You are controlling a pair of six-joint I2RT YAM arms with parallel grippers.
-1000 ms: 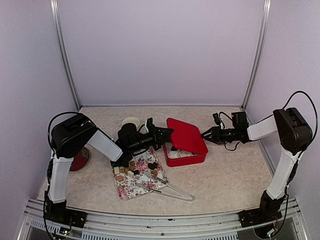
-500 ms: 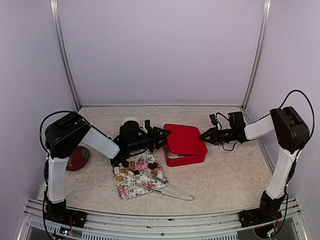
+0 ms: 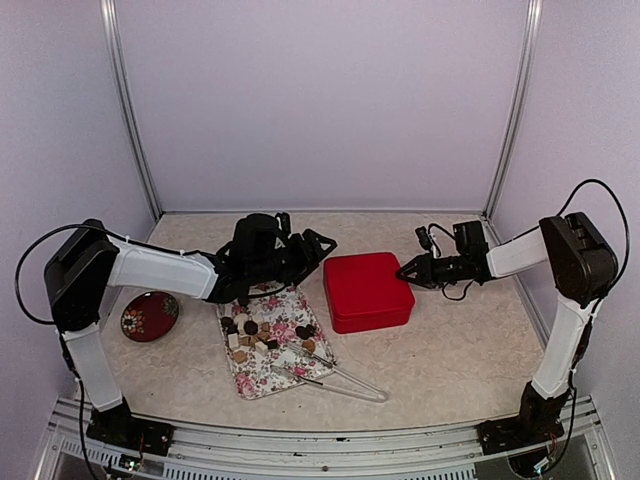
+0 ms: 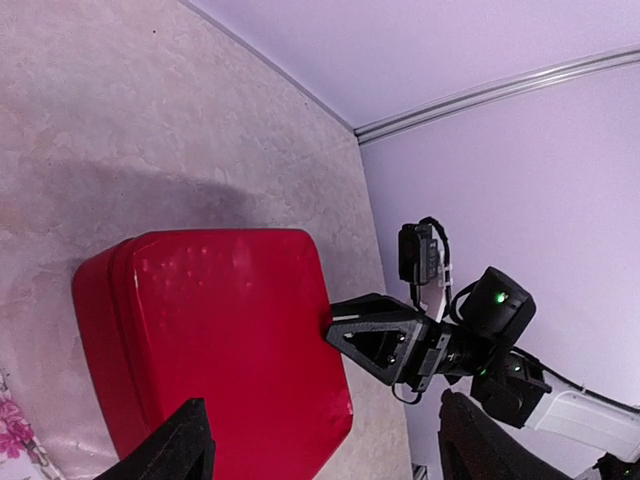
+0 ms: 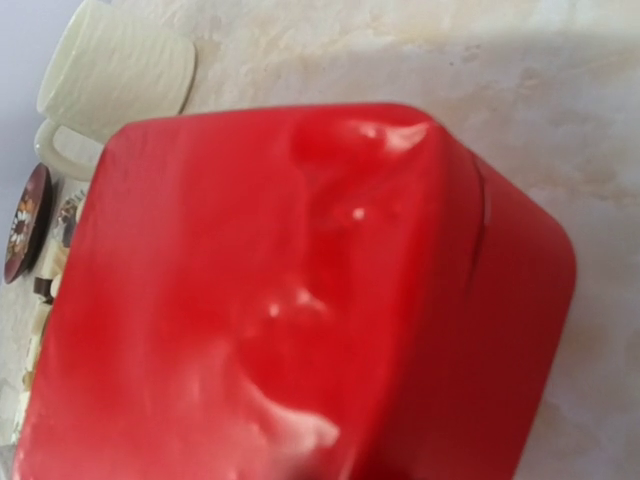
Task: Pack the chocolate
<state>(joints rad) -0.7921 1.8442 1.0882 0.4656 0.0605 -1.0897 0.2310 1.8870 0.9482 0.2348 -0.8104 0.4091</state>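
The chocolate (image 3: pixel 262 330), small dark, tan and cream pieces, lies on a floral tray (image 3: pixel 262 380) left of centre. A red box (image 3: pixel 365 290) stands beside it with its red lid (image 4: pixel 220 320) flat on top. My left gripper (image 3: pixel 325 243) hovers over the box's back left corner. It is open, its fingers (image 4: pixel 175 450) wide apart with nothing between them. My right gripper (image 3: pixel 402 273) is at the lid's right edge. Its tips (image 4: pixel 335 328) are still apart there. The lid (image 5: pixel 280 300) fills the right wrist view and hides that gripper's fingers.
Metal tongs (image 3: pixel 335 380) lie in front of the tray. A small red patterned plate (image 3: pixel 150 315) sits at the left. A cream mug (image 5: pixel 115 70) stands behind the tray, hidden by my left arm in the top view. Walls close the back and sides.
The tilted lid has come down flat onto the box. My left gripper opened, let go and drew back to the left. My right gripper closed in on the lid's right edge.
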